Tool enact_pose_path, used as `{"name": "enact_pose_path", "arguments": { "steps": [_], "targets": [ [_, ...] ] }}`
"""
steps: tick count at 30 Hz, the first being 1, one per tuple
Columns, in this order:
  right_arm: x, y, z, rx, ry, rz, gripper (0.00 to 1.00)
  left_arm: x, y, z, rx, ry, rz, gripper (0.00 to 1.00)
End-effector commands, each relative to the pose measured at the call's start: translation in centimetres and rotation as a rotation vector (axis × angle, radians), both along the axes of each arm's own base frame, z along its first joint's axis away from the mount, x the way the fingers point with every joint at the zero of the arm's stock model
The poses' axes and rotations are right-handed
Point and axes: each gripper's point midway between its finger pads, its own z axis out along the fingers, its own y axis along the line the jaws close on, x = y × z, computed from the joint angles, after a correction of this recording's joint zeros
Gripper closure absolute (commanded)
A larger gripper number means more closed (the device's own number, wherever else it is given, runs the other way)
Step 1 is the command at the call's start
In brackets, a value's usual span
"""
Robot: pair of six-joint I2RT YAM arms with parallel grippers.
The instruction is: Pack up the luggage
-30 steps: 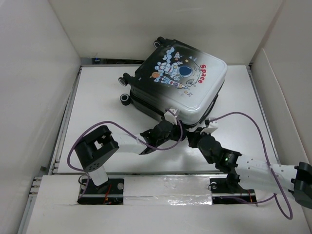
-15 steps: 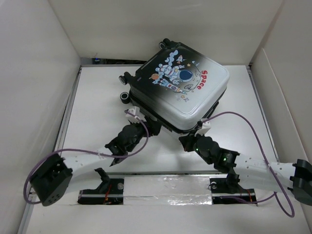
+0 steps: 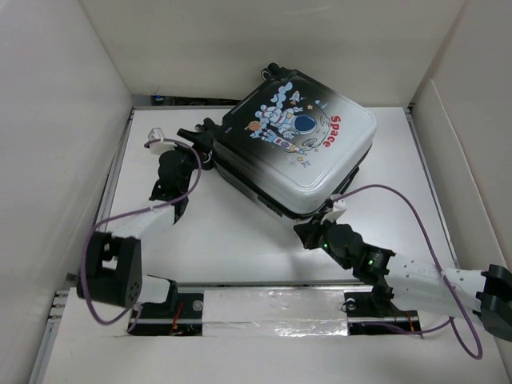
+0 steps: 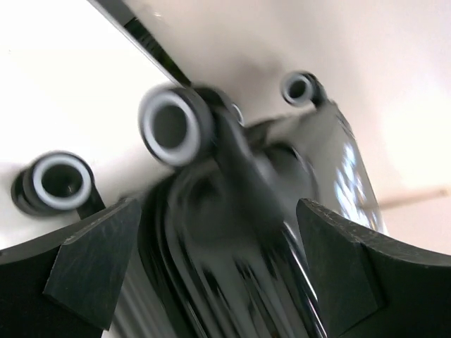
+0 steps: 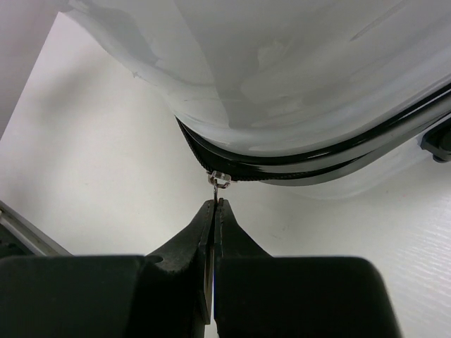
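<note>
While the luggage (image 3: 296,152) lies closed at the upper centre of the table (image 3: 240,240), the left gripper (image 3: 194,142) gapes wide at its black wheels (image 4: 174,125) on the upper left, seemingly not touching them in the blurred wrist view. The right gripper (image 5: 214,205), lower centre, pinches the zipper pull (image 5: 220,181). A purple cable (image 3: 400,192) loops beside it. Red print (image 3: 334,133) reads "SPACE".

The luggage (image 3: 300,152) is lying flat, lid up, astronaut print facing up, wheels (image 4: 169,127) sitting just ahead of the left gripper (image 4: 215,218), zipper pull (image 5: 220,182) pinched in the right gripper (image 5: 213,205).
</note>
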Motion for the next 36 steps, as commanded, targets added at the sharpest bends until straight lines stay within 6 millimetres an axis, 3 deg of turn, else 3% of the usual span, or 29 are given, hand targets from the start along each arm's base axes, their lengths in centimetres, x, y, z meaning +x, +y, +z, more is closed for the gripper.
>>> {"name": "enact_pose_path", "arguments": {
  "steps": [1, 2, 3, 4, 5, 6, 8, 9, 12, 17, 22, 25, 27, 30, 31, 32, 33, 35, 36],
  "targets": [
    [-1.3, 1.4, 0.2, 0.017, -0.002, 0.115, 1.00, 3.1, -0.5, 2.4, -0.109, -0.061, -0.047, 0.07],
    [-1.4, 1.4, 0.2, 0.013, -0.006, 0.121, 1.00, 4.6, -0.3, 4.2, -0.104, -0.081, -0.018, 0.06],
    [-1.5, 1.5, 0.1, 0.012, -0.006, 0.129, 1.00, 5.5, 0.0, 3.6, -0.093, -0.057, -0.006, 0.05],
    [-1.5, 1.5, 0.1, 0.013, -0.007, 0.131, 1.00, 6.6, -0.3, 1.4, -0.074, 0.002, -0.013, 0.05],
    [-1.5, 1.5, 0.0, 0.006, -0.009, 0.133, 1.00, 7.8, -0.3, 2.4, -0.082, -0.012, -0.021, 0.05],
    [-1.5, 1.4, -0.1, 0.000, -0.010, 0.133, 1.00, 8.9, -0.2, 0.6, -0.080, 0.029, -0.024, 0.05],
    [-1.2, 1.2, -0.1, -0.005, -0.014, 0.127, 1.00, 10.1, -0.5, 0.5, -0.090, 0.046, -0.022, 0.03],
    [-1.3, 1.3, -0.2, -0.006, -0.012, 0.133, 1.00, 10.5, -0.7, -0.4, -0.096, 0.057, -0.028, 0.03],
    [-1.5, 1.4, -0.2, -0.003, -0.012, 0.147, 1.00, 11.6, -1.0, 1.6, -0.126, -0.021, -0.054, 0.03],
    [-1.7, 1.3, -0.9, -0.013, -0.001, 0.151, 1.00, 13.0, -2.1, 0.2, -0.185, 0.005, -0.093, 0.05],
    [-1.5, 1.0, -0.7, -0.010, -0.002, 0.140, 1.00, 14.4, -2.3, -0.1, -0.216, -0.025, -0.111, 0.22],
    [-1.6, 1.0, -0.9, -0.006, 0.005, 0.140, 1.00, 15.2, -2.7, -0.1, -0.228, -0.032, -0.127, 0.24],
    [-1.7, 0.9, -0.8, 0.006, 0.010, 0.139, 1.00, 14.9, -2.8, -0.2, -0.260, -0.049, -0.137, 0.35],
    [-1.7, 0.9, -0.6, 0.015, 0.005, 0.138, 1.00, 14.3, -3.1, 1.2, -0.280, -0.126, -0.169, 0.85],
    [-1.7, 0.9, -0.5, 0.018, 0.003, 0.138, 1.00, 14.1, -3.1, 1.5, -0.279, -0.139, -0.171, 0.94],
    [-1.6, 0.9, -0.4, 0.017, -0.003, 0.137, 1.00, 13.9, -3.3, 1.8, -0.272, -0.152, -0.184, 1.00],
    [-1.6, 0.9, -0.1, 0.022, -0.009, 0.134, 1.00, 13.4, -3.3, 1.5, -0.269, -0.151, -0.189, 1.00],
    [-1.4, 0.8, 0.0, 0.011, -0.015, 0.130, 1.00, 12.6, -3.2, 2.8, -0.258, -0.200, -0.199, 1.00],
    [-1.2, 0.8, 0.4, 0.013, -0.022, 0.120, 1.00, 11.8, -3.2, 1.9, -0.243, -0.188, -0.202, 1.00]
  ]
}}
